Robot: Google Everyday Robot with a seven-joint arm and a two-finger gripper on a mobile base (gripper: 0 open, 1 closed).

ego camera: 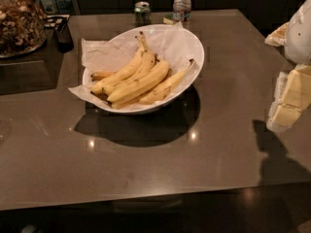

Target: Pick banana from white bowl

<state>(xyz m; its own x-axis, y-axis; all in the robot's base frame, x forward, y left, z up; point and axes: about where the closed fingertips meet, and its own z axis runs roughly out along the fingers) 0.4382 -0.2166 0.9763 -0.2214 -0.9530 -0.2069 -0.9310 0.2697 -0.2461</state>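
The robot's pale cream and white gripper (290,101) hangs at the 3 o'clock edge of the view, above the right end of the worktop. It is spread wide open. It holds nothing visible and touches nothing, and its dark shadow falls on the worktop toward 6 o'clock from it.

Well apart from the gripper, toward 9 o'clock, sits the wide, shallow, glossy white oval bowl (195,45), lined with crumpled white paper (97,50) that spills over its rim at 9 o'clock. A bunch of ripe yellow bananas (138,79) lies inside on the paper. Their stems point toward 12 to 1 o'clock, and their tips are gathered at the 8 o'clock side of the bowl.

The bowl rests on a smooth grey-brown stone worktop (146,164). Beyond the bowl at 12 o'clock stand a small green-and-silver drink can (142,12) and, just beside it toward 3 o'clock, a clear plastic water bottle (182,5). At 10 o'clock stands a large glass jar of mixed nuts (17,21).
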